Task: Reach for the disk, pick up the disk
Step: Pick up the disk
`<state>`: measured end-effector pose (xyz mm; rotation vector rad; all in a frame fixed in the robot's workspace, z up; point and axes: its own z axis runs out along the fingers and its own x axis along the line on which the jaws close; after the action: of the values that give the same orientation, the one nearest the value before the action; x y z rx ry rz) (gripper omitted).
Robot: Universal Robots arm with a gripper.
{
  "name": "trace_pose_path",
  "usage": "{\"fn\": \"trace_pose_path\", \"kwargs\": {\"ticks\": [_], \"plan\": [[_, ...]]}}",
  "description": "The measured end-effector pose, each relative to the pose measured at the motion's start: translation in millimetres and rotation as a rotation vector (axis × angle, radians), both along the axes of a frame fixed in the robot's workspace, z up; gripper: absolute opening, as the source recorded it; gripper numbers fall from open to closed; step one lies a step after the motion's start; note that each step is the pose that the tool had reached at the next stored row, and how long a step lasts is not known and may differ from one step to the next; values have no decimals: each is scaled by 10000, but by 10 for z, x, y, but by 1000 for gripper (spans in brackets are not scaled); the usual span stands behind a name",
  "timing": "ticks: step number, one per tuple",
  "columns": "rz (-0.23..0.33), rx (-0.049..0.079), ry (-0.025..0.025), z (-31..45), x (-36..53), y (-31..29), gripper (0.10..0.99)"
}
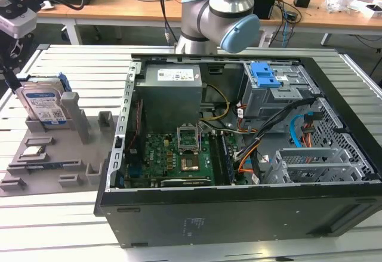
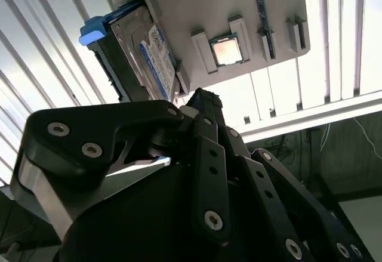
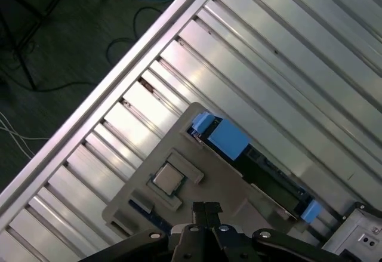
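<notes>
Biggest thing in shot was the slatted aluminium table [image 1: 77,65]. On it, a big black desktop computer case [image 1: 239,214] lay on its side with the panel off, well apart from the black two-finger gripper [image 3: 206,207] [image 2: 205,96]. Inside the case were a boxy grey power supply [image 1: 170,92] with a white sticker, a green motherboard [image 1: 173,154] and a blue plastic latch on a grey metal drive cage [image 1: 265,77]. I couldn't make out the writing on any of them.

The gripper hung over a flat grey plastic parts tray [image 1: 59,166], its fingers pressed together with nothing between them.

The disk [image 1: 42,104] [image 2: 152,53] [image 3: 262,168], a flat silver-grey metal hard drive with a white-and-blue label in a bright blue plastic bracket, stood on edge in a slot of that tray. It was just beyond the fingertips to one side, not touching them. A grey upright post [image 1: 70,110] of the tray stood just beside it.

A small square silver processor chip [image 2: 227,50] [image 3: 168,178] lay flat in its pocket, just beyond the fingertips on the other side.
</notes>
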<state>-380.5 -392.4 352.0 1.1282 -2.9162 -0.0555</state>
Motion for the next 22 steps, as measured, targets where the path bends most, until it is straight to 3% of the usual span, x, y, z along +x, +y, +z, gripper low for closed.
{"fn": "trace_pose_path", "kwargs": {"ticks": [13, 22], "plan": [[1760, 0, 0, 0, 0, 0, 106], [2625, 0, 0, 0, 0, 0, 106]]}}
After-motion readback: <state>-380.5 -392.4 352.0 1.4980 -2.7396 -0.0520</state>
